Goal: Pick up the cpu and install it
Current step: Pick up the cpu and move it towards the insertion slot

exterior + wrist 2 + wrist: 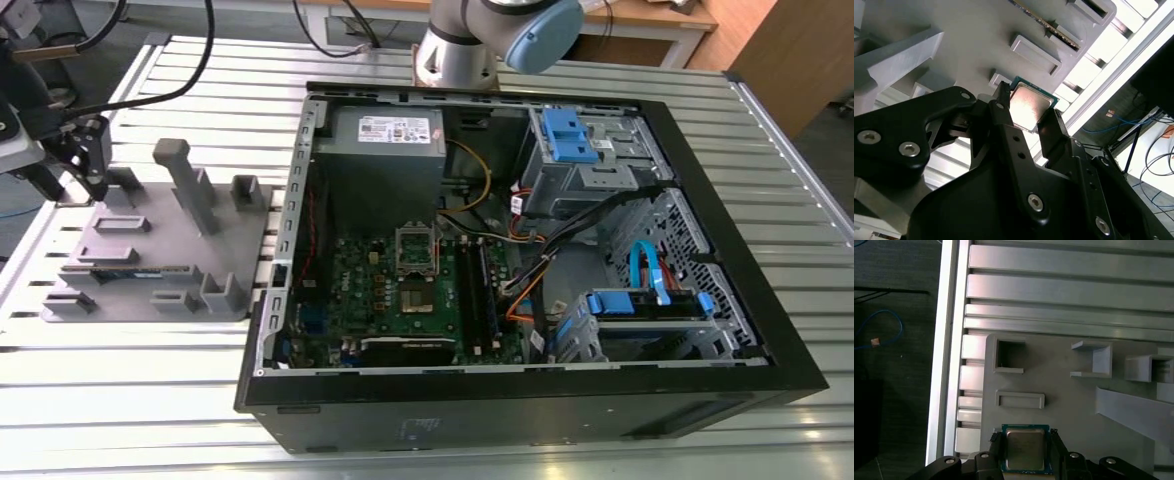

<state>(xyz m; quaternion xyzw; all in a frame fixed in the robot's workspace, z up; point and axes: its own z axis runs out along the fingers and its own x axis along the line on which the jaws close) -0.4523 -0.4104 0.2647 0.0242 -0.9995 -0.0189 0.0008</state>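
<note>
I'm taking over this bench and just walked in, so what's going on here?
The robot arm's hand is closed on the cpu, with a finger on each side of it, over the grey fixture plate at the exterior view's left. The cpu is clear of the plate. The open computer case sits beside the plate, and the cpu is not in it yet.

A ribbed aluminium desk [134, 400] of long silvery slats catches bright, even light. Behind it stands pale wooden furniture [667, 18]. Past the desk's edge lies dark floor [894, 390], a blue cable [884, 312] looping over it.
</note>
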